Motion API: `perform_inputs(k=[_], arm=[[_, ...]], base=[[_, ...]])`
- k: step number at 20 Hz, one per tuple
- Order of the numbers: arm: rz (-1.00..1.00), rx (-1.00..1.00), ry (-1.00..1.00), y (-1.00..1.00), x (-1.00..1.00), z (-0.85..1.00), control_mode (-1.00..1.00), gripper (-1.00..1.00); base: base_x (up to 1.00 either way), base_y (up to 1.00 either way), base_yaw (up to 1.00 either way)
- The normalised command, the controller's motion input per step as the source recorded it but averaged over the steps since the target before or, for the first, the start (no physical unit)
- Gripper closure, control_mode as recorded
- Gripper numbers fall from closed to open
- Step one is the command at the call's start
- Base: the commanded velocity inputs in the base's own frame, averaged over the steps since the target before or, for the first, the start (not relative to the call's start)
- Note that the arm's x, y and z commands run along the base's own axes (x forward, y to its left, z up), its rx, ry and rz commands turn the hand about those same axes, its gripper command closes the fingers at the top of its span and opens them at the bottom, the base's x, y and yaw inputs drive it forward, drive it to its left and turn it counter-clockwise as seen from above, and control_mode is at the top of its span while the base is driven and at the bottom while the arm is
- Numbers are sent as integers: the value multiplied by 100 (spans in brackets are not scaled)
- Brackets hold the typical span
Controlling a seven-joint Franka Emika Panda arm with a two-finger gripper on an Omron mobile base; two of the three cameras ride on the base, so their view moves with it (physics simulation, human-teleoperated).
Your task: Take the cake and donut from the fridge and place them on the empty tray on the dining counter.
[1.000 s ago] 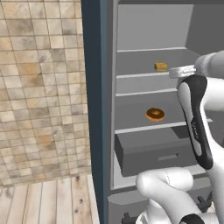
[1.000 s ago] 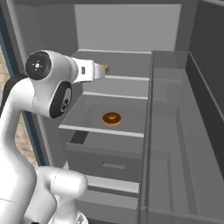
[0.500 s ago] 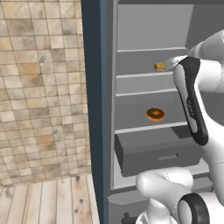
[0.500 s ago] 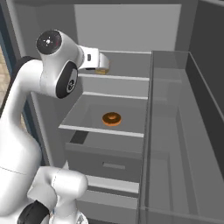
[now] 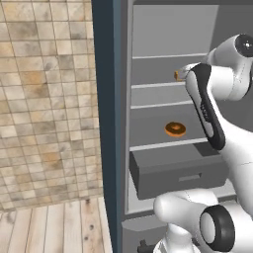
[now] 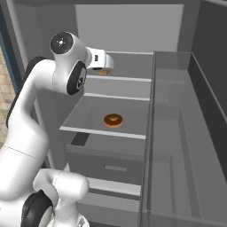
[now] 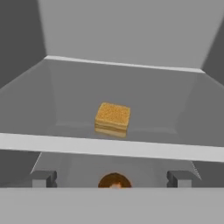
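The fridge (image 5: 168, 29) stands open. On its upper shelf lies the cake (image 7: 113, 119), a small tan square block, also seen as the cake (image 5: 176, 75) and the cake (image 6: 104, 72), partly covered by my hand. One shelf lower sits the orange-brown donut (image 5: 175, 129), the donut (image 6: 113, 120); its top edge, the donut (image 7: 114, 179), peeks under the shelf lip. My gripper (image 7: 112, 178) is open, fingertips (image 7: 43, 178) far apart, level with the upper shelf's front edge and short of the cake, touching nothing. The gripper (image 6: 107, 65) hovers at that shelf. The tray and the dining counter are out of view.
A closed grey drawer (image 5: 178, 170) sits below the donut shelf. The open fridge door (image 6: 186, 133) with its bins stands close on the right. A tiled wall (image 5: 49, 99) and a wooden floor (image 5: 49, 222) lie to the left of the fridge.
My arm has swung the hand up and inward to the upper shelf, closer to the cake. The jaws stayed open. Cake and donut have not moved.
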Motion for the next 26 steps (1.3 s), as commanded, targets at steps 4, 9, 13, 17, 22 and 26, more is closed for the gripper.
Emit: perform_inputs(k=[4, 9, 13, 17, 22, 26], arm=[[-2, 0, 1, 12, 54, -19, -100, -100], [-3, 0, 4, 1, 45, -12, -100, -100], [-2, 0, 3, 0, 43, -2, -100, -100], [-2, 0, 3, 0, 48, -4, -100, -100], [0, 3, 6, -5, 37, -7, -100, -100], [0, 6, 7, -12, 23, -6, -100, -100]], base=[[0, 0, 0], [0, 0, 0], [0, 0, 0], [0, 0, 0], [0, 0, 0], [0, 0, 0]])
